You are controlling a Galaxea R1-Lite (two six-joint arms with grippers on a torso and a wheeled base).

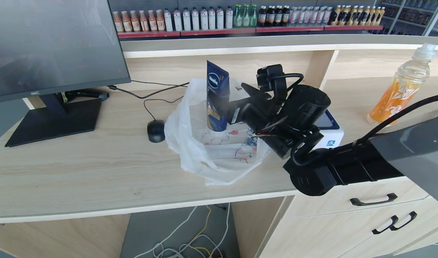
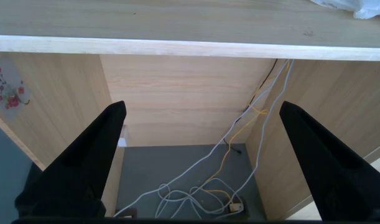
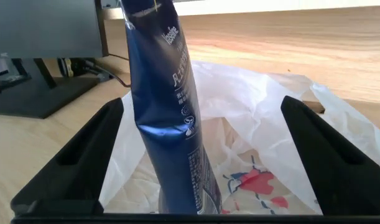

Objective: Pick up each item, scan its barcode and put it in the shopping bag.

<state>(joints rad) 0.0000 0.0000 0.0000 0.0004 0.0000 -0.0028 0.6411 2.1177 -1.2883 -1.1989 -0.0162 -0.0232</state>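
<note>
Blue tube [image 3: 168,124] was seen upright btwn spread fingers of right gripper [image 3: 202,101], w/o contact, in shopping bag [image 3: 264,109]. Left gripper [image 2: 202,106] was likewise spread.

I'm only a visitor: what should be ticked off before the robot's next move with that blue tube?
1. Tube upright inside the bag: ok.
2. Right hand open, fingers either side of the tube, not pinching: ok.
3. Left hand open, in front of the counter edge, out of the way: ok.
4. Tube's barcode scanned: cannot tell.
5. Orange bottle bagged: not ok, it stands on the counter.
</note>
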